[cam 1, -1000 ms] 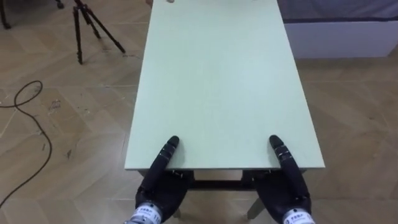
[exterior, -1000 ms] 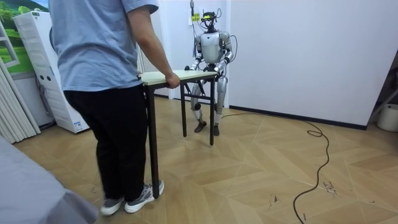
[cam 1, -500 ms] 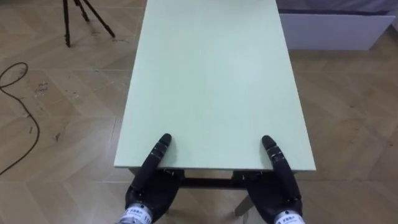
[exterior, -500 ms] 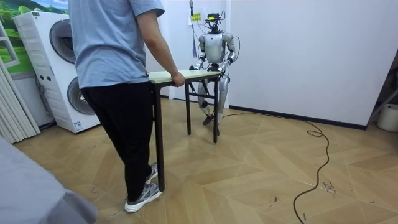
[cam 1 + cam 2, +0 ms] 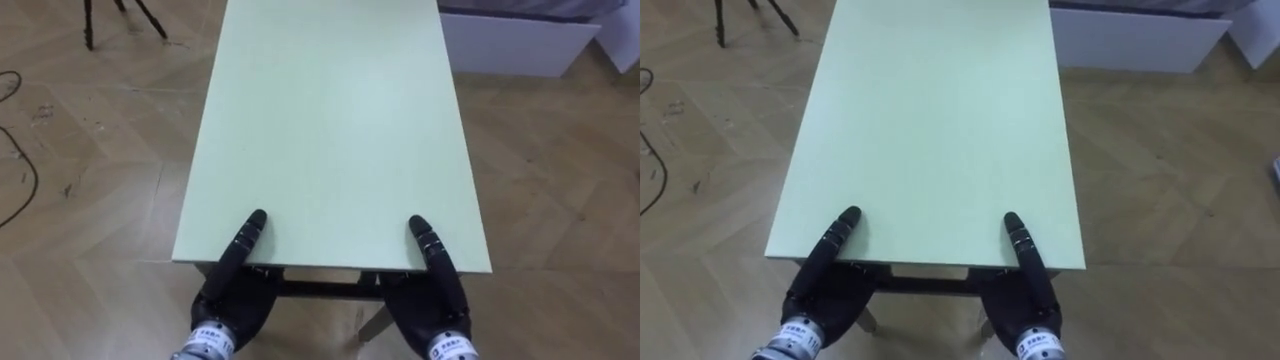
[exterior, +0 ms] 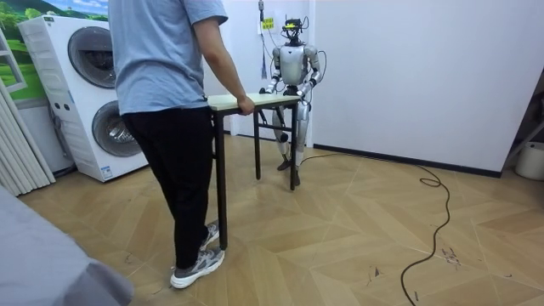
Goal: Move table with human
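While person (image 6: pixel 161 76) at room view's left grips one short end of counter (image 5: pixel 330 120) with person's hand (image 6: pixel 245 105), robot stands at opposite end, near white wall (image 6: pixel 425 68). Counter level between them. Left hand (image 5: pixel 232 295) at near edge, left corner: part on top, rest below edge; closure cannot tell. Right hand (image 5: pixel 432 300) likewise at right corner; closure cannot tell.
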You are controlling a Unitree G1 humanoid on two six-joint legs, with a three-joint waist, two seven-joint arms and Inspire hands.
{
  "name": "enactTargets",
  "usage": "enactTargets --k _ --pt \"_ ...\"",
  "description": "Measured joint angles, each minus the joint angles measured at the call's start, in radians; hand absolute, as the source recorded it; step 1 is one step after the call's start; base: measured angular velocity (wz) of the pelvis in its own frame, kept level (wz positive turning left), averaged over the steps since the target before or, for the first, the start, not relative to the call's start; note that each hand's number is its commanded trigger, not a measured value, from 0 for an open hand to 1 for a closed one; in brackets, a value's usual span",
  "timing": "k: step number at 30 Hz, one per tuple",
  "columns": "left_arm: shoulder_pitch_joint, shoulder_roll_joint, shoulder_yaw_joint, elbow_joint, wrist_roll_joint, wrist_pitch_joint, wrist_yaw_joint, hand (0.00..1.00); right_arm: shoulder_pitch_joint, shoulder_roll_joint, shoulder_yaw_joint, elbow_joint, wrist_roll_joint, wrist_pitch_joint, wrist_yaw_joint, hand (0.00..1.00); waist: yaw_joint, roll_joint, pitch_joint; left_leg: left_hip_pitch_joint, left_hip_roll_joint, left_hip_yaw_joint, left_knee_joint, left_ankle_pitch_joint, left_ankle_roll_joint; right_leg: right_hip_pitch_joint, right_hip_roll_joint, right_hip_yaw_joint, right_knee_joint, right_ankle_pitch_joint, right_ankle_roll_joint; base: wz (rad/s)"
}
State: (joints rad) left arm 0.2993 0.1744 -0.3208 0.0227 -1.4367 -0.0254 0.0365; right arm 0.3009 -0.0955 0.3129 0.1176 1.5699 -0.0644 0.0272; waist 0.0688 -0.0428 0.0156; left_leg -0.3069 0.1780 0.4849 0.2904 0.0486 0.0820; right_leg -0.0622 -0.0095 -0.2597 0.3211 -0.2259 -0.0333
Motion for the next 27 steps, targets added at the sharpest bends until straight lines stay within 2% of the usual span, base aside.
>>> enactTargets --k 1,2,3,4,5,6,7,9,10,11,12,13,15,16,17,19,21,23,24,25,26,27 --pt "0.0 -0.002 0.004 0.002 -0.001 0.0 0.0 1.0 0.0 -0.001 0.0 0.0 0.0 0.0 0.0 1.0 0.005 0.001 -0.0006 0.0 -0.013 -0.052 -0.036 0.053 -0.071 -0.009 0.001 -0.007 -0.011 0.015 -0.017 0.0" --pt "0.0 -0.007 0.004 0.004 -0.004 0.0 0.0 1.0 -0.001 -0.005 0.0 0.0 -0.001 0.0 0.0 1.0 0.002 0.005 0.0011 -0.009 -0.014 -0.109 -0.024 0.075 -0.124 -0.013 -0.006 -0.021 -0.032 0.035 -0.035 -0.04" --pt "0.003 -0.011 0.002 0.01 -0.009 0.0 -0.002 1.0 -0.002 -0.008 0.0 0.003 -0.002 0.0 0.0 1.0 0.003 0.009 0.0019 -0.016 -0.008 -0.128 0.039 0.035 -0.135 -0.013 -0.007 -0.026 -0.032 0.039 -0.041 -0.06" --pt "0.012 -0.021 0.001 0.016 -0.013 0.0 -0.003 1.0 -0.001 -0.014 0.002 0.008 -0.005 -0.001 0.0 1.0 0.003 0.023 0.0018 -0.02 0.014 -0.136 0.201 -0.063 -0.117 -0.01 -0.004 -0.031 -0.027 0.041 -0.052 -0.05" --pt "0.02 -0.032 0.002 0.019 -0.016 0.003 -0.003 1.0 -0.001 -0.019 0.006 0.008 -0.004 -0.001 0.0 1.0 0.005 0.034 0.003 -0.017 0.04 -0.143 0.372 -0.138 -0.112 -0.015 0.002 -0.034 -0.017 0.04 -0.066 0.0" --pt "0.024 -0.038 0.003 0.019 -0.016 0.004 -0.003 1.0 -0.001 -0.024 0.007 0.008 -0.004 -0.001 0.0 1.0 0.008 0.039 0.0034 -0.012 0.048 -0.153 0.444 -0.16 -0.113 -0.021 0.004 -0.035 -0.008 0.038 -0.07 0.04" --pt "0.029 -0.05 0.004 0.019 -0.013 0.005 -0.003 1.0 -0.001 -0.031 0.006 0.006 -0.004 -0.003 0.0 1.0 0.001 0.05 0.0068 0.012 0.059 -0.196 0.564 -0.185 -0.125 -0.03 0.011 -0.037 0.008 0.037 -0.076 0.1" --pt "0.032 -0.052 0.003 0.016 -0.011 0.005 -0.007 1.0 -0.002 -0.037 0.004 -0.005 -0.013 -0.009 0.0 1.0 -0.017 0.068 0.0054 0.062 0.06 -0.248 0.692 -0.191 -0.133 -0.056 0.02 -0.056 0.039 0.029 -0.09 0.31" --pt "0.03 -0.053 0.004 0.012 -0.012 0.005 -0.011 1.0 -0.002 -0.037 0.0 -0.016 -0.022 -0.01 0.0 1.0 -0.034 0.081 0.0054 0.106 0.064 -0.267 0.735 -0.191 -0.134 -0.08 0.026 -0.073 0.053 0.027 -0.093 0.49" --pt "0.024 -0.054 0.005 0.01 -0.012 0.003 -0.012 1.0 -0.004 -0.037 -0.002 -0.025 -0.029 -0.012 0.0 1.0 -0.043 0.091 0.0061 0.16 0.07 -0.27 0.736 -0.186 -0.141 -0.105 0.029 -0.093 0.072 0.024 -0.1 0.43" --pt "0.018 -0.053 0.005 0.011 -0.013 0.003 -0.012 1.0 -0.006 -0.036 -0.003 -0.027 -0.031 -0.013 0.0 1.0 -0.051 0.095 0.0075 0.186 0.072 -0.271 0.727 -0.184 -0.145 -0.118 0.029 -0.1 0.084 0.021 -0.104 0.33" --pt "0.011 -0.053 0.006 0.011 -0.015 0.003 -0.011 1.0 -0.011 -0.036 -0.002 -0.03 -0.032 -0.016 0.0 1.0 -0.058 0.102 0.0092 0.24 0.071 -0.268 0.678 -0.184 -0.145 -0.14 0.03 -0.111 0.105 0.019 -0.107 0.24" --pt "0.0 -0.046 0.006 0.01 -0.014 0.003 -0.012 1.0 -0.012 -0.036 -0.004 -0.039 -0.03 -0.021 0.0 1.0 -0.067 0.112 0.009 0.313 0.067 -0.267 0.534 -0.183 -0.151 -0.176 0.03 -0.13 0.133 0.019 -0.107 0.2" --pt "-0.005 -0.044 0.006 0.011 -0.013 0.003 -0.013 1.0 -0.012 -0.034 -0.004 -0.041 -0.026 -0.021 0.0 1.0 -0.069 0.112 0.0086 0.349 0.047 -0.27 0.444 -0.251 -0.21 -0.199 0.024 -0.136 0.151 0.023 -0.105 0.24" --pt "-0.004 -0.043 0.006 0.011 -0.014 0.002 -0.013 1.0 -0.01 -0.035 -0.002 -0.045 -0.026 -0.021 0.0 1.0 -0.082 0.112 0.0086 0.362 0.025 -0.288 0.381 -0.272 -0.213 -0.204 0.012 -0.15 0.142 0.04 -0.104 0.3" --pt "0.0 -0.045 0.006 0.011 -0.016 0.002 -0.013 1.0 -0.006 -0.039 -0.001 -0.053 -0.03 -0.022 0.0 1.0 -0.11 0.116 0.0076 0.375 0.002 -0.303 0.288 -0.29 -0.214 -0.216 0.0 -0.159 0.105 0.079 -0.108 0.35" --pt "-0.001 -0.049 0.001 0.01 -0.021 0.0 -0.021 1.0 -0.008 -0.045 -0.002 -0.059 -0.038 -0.025 0.003 1.0 -0.123 0.132 0.0069 0.383 0.002 -0.317 0.206 -0.347 -0.211 -0.245 -0.003 -0.15 0.095 0.109 -0.106 0.23" --pt "-0.026 -0.05 -0.01 0.011 -0.02 -0.005 -0.017 1.0 -0.021 -0.05 -0.022 -0.059 -0.035 -0.01 0.007 1.0 -0.127 0.141 0.0053 0.41 0.003 -0.336 0.066 -0.421 -0.211 -0.293 -0.008 -0.152 0.113 0.137 -0.099 0.16" --pt "-0.037 -0.051 -0.012 0.014 -0.02 -0.008 -0.014 1.0 -0.027 -0.051 -0.025 -0.059 -0.035 -0.008 0.006 1.0 -0.132 0.142 0.0059 0.409 0.001 -0.333 0.045 -0.433 -0.207 -0.303 -0.011 -0.154 0.112 0.148 -0.096 0.28" --pt "-0.061 -0.06 -0.019 0.026 -0.02 -0.016 -0.008 1.0 -0.037 -0.05 -0.035 -0.059 -0.035 -0.008 -0.002 1.0 -0.141 0.14 0.0062 0.405 -0.013 -0.328 0.022 -0.443 -0.193 -0.314 -0.024 -0.156 0.106 0.171 -0.084 0.29" --pt "-0.078 -0.071 -0.019 0.045 -0.02 -0.02 -0.007 1.0 -0.044 -0.047 -0.045 -0.059 -0.04 -0.007 -0.016 1.0 -0.146 0.138 0.0058 0.406 -0.033 -0.328 0.002 -0.443 -0.192 -0.317 -0.039 -0.148 0.093 0.197 -0.072 0.22" --pt "-0.085 -0.075 -0.019 0.054 -0.02 -0.02 -0.007 1.0 -0.048 -0.047 -0.047 -0.058 -0.041 -0.007 -0.021 1.0 -0.145 0.138 0.0058 0.406 -0.043 -0.327 -0.005 -0.442 -0.189 -0.317 -0.044 -0.143 0.082 0.213 -0.067 -0.03"
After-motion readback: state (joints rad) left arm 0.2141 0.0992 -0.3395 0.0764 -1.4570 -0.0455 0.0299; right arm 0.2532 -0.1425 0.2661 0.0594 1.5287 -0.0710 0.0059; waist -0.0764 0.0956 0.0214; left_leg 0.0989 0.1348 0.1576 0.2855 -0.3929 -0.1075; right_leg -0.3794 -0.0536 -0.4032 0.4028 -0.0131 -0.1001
